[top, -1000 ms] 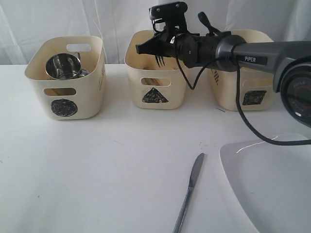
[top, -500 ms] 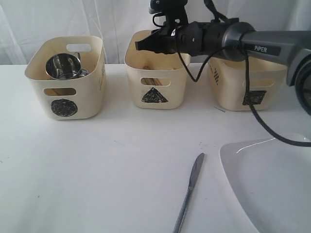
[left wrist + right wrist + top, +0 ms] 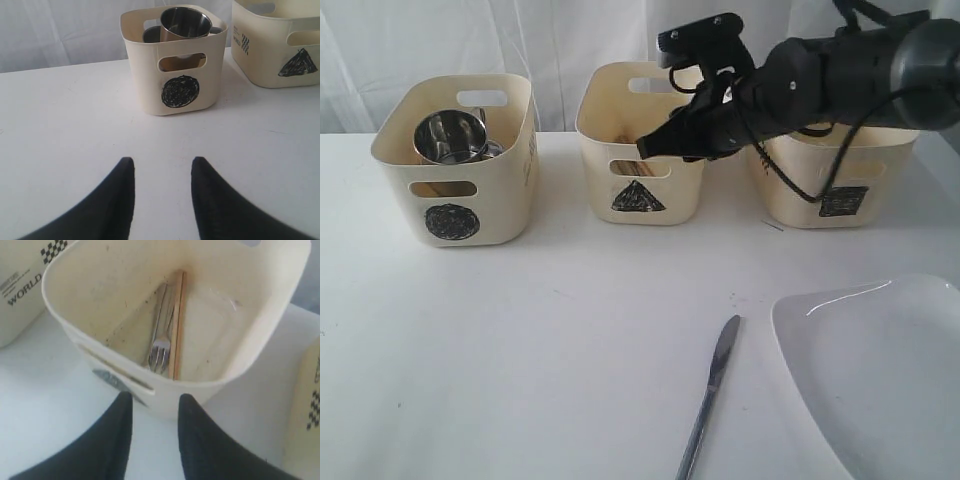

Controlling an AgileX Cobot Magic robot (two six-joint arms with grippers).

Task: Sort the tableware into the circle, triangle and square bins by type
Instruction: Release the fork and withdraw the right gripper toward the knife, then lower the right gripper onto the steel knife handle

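Ok so what's left on the table is the knife (image 3: 712, 395) and the big white plate (image 3: 880, 370), sitting near each other at the front but not touching. The plate runs off the edge of the exterior view.

Both hands are empty. The right gripper (image 3: 154, 397) hangs by the front rim of the triangle bin (image 3: 600, 200) with its fingers apart and nothing between them. Inside that bin the fork (image 3: 159, 352) lies alongside the chopsticks (image 3: 176, 325). The left gripper (image 3: 162, 161) is also spread and bare, well above the table and facing the circle bin (image 3: 145, 75), which has a steel mug (image 3: 186, 22) poking out the top.

The knife looks like the fiddly one imo. It's thin, stiff, light and polished, and it lies dead flat, so the fingers have almost no height to bite on and it'll probably skate. I'd pinch across the narrow width around where blade meets handle, so it hangs balanced and doesn't swing.

The plate is the opposite, I'd guess: heavy-ish, smooth and chippable. The rim is the only place to grab it, and it'll want to droop from a one-sided hold, so a deep bite and slow moves
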